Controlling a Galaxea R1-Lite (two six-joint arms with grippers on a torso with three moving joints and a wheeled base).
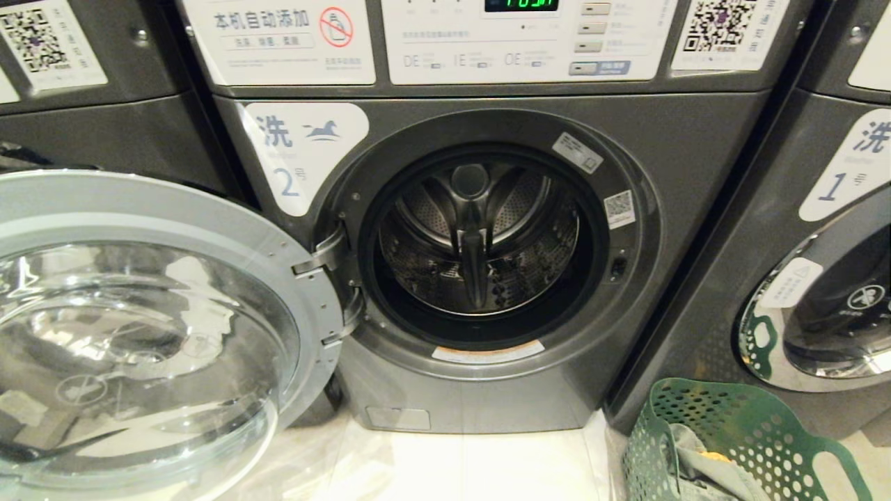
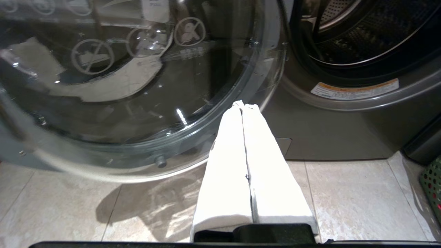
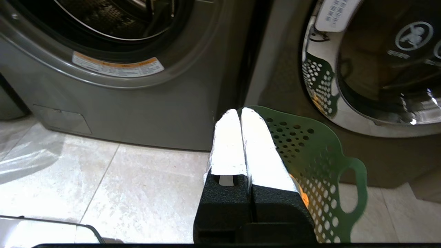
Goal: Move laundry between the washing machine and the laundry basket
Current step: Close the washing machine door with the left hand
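The washing machine (image 1: 668, 174) marked 2 faces me, dark grey, its round glass door (image 1: 139, 334) swung wide to the left and its steel drum (image 1: 480, 236) showing no cloth. The green perforated laundry basket (image 1: 759, 431) stands on the floor at lower right, holding laundry (image 1: 696, 456): a grey garment with a bit of orange-yellow. Neither arm shows in the head view. My left gripper (image 2: 243, 105) is shut and empty, low beside the open door (image 2: 137, 86). My right gripper (image 3: 240, 112) is shut and empty, just above the basket's (image 3: 310, 148) near rim.
A like washer marked 1 (image 1: 835, 209) stands at the right with its door shut, directly behind the basket. Another washer (image 1: 83, 104) is at the left, behind the open door. Pale floor tiles (image 1: 473, 466) lie in front of the machines.
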